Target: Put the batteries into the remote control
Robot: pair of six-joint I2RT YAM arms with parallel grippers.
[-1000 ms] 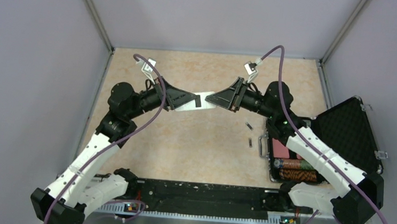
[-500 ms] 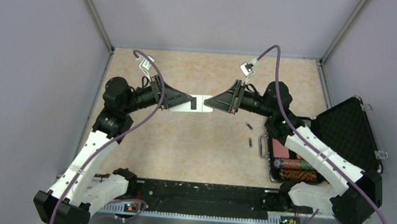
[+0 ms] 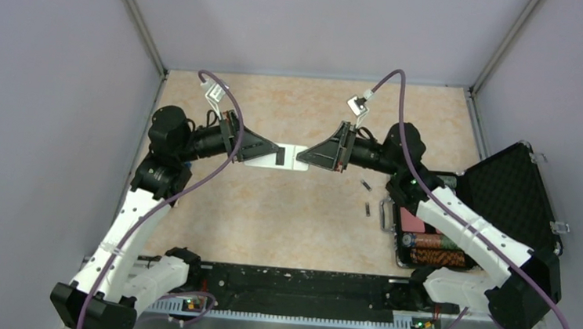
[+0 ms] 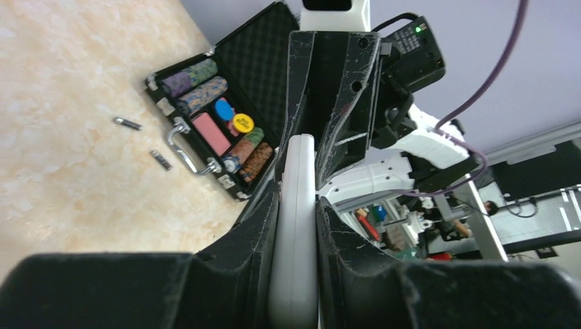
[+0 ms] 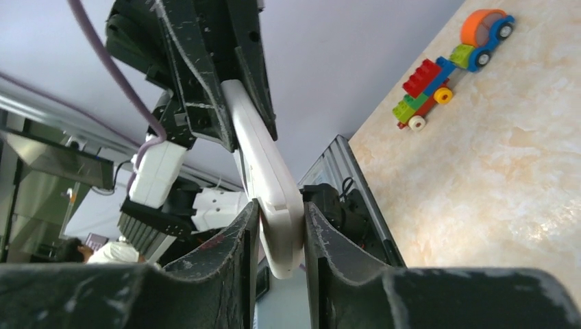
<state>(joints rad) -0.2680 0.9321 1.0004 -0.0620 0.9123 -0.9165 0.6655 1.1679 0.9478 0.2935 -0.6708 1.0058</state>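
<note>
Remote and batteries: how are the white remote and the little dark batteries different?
The slim white plastic remote control is up in the air, clamped between the left gripper and right gripper; the two thin dark cylinder batteries lie loose on the beige table. The remote is long; the batteries are much shorter. Both are slim, narrow shapes.

I hold the remote control (image 3: 291,155) off the worktop (image 3: 285,211), a slim white bar lying level, its ends clamped between my left tool (image 3: 270,150) and my right tool (image 3: 303,157). A dark band crosses its upward face near the middle. The far battery (image 3: 365,185) and the near battery (image 3: 366,210), tiny dark cylinders with lighter tips, lie flat on the worktop, apart, off to the remote's right.
</note>
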